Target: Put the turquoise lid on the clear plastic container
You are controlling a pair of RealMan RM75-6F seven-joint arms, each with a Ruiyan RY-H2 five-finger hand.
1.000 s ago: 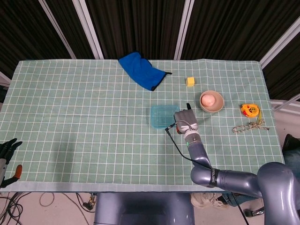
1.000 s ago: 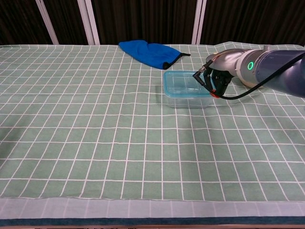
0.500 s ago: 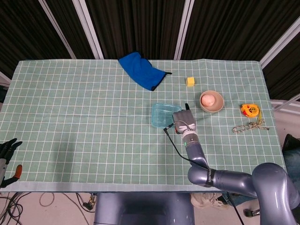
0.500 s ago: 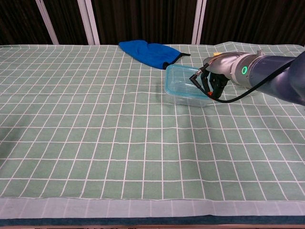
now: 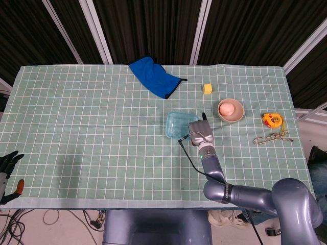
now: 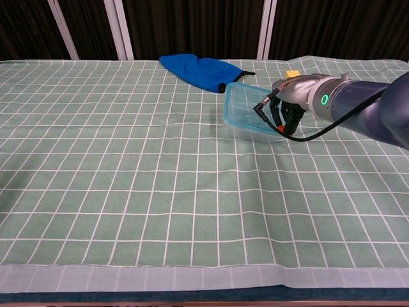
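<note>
Container (image 6: 246,110) of clear plastic, with the turquoise lid (image 5: 178,124) on it, is tilting up off the green checked cloth (image 6: 160,179), its left edge raised, its right end at your right hand (image 6: 285,113). You are gripping that right end with the hand's fingers curled onto it. The box is sitting mid-table, below the blue cloth (image 5: 152,76) and left of the pink bowl (image 5: 230,109). Your left hand (image 5: 7,162) is hanging off the table's near left corner; I cannot tell how its fingers are lying.
</note>
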